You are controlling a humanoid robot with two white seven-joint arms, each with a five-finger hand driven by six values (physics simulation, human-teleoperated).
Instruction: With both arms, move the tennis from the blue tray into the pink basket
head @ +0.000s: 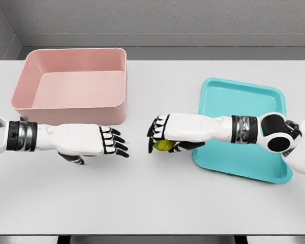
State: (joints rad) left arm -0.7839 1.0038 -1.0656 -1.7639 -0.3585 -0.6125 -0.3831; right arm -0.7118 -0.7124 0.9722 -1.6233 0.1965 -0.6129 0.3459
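Note:
A yellow-green tennis ball [163, 146] is held under my right hand [160, 136], whose black fingers curl around it just left of the blue tray [254, 96]. My left hand [113, 142] reaches in from the left with fingers spread and palm empty, a short gap away from the ball. The pink basket [71, 107] stands behind the left hand at the back left of the white table, with nothing visible inside it. No object lies on the tray's visible surface.
The white table [152, 203] stretches wide in front of both hands. My right forearm [244, 129] crosses over the tray's left part. A grey wall runs behind the table.

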